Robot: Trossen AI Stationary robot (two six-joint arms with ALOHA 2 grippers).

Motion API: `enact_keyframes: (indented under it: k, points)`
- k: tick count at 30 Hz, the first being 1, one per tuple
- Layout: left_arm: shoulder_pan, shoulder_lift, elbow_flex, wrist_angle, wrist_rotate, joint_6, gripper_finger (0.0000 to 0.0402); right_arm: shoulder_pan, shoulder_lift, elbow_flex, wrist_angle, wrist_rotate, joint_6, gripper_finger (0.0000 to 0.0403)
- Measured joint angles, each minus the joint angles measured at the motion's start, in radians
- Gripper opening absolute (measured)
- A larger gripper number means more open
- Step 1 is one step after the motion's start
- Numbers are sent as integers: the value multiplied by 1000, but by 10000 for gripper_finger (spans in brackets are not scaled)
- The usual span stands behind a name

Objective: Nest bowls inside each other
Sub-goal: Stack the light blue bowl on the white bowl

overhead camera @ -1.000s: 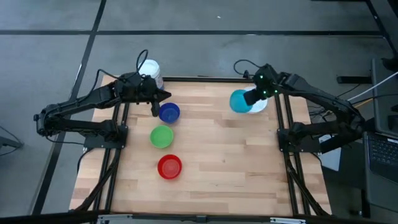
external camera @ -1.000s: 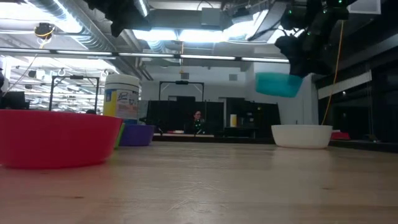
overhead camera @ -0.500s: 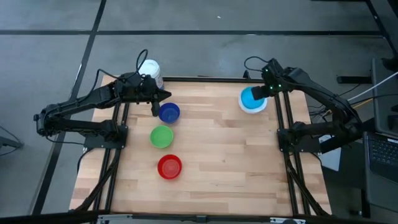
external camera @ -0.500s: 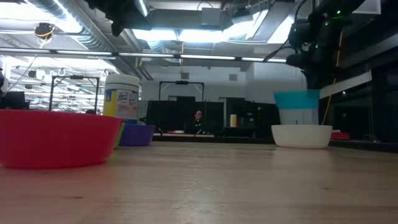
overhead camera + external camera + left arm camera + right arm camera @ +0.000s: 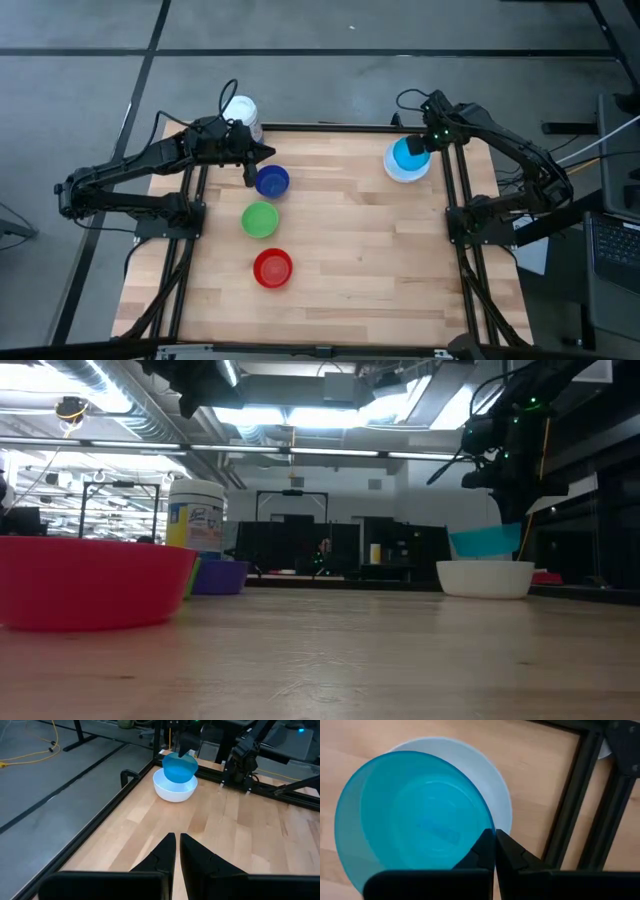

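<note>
The right gripper [image 5: 494,851] is pinched tight on the rim of the teal bowl [image 5: 406,153], holding it tilted, its lower edge just above the white bowl [image 5: 405,172] and its far edge raised above that bowl's rim. The right arm reaches in from the table's right side, elbow bent, wrist angled down over the white bowl. Across the table from the white bowl, the left gripper [image 5: 249,176] has its fingers closed on nothing, hanging just beside the dark blue bowl [image 5: 272,181], its arm stretched high from the left. Beyond the dark blue bowl, farther from the white bowl, sit the green bowl [image 5: 260,219] and then the red bowl [image 5: 273,268].
</note>
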Motion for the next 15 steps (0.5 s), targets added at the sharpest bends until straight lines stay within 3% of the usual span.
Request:
enact_keyframes:
  k: [13, 15]
  points:
    - [0, 3, 0, 0, 0, 11, 20, -6, 0, 0, 19, -6, -4, 4]
    - [0, 3, 0, 0, 0, 11, 20, -7, 0, 0, 26, -45, -8, 15]
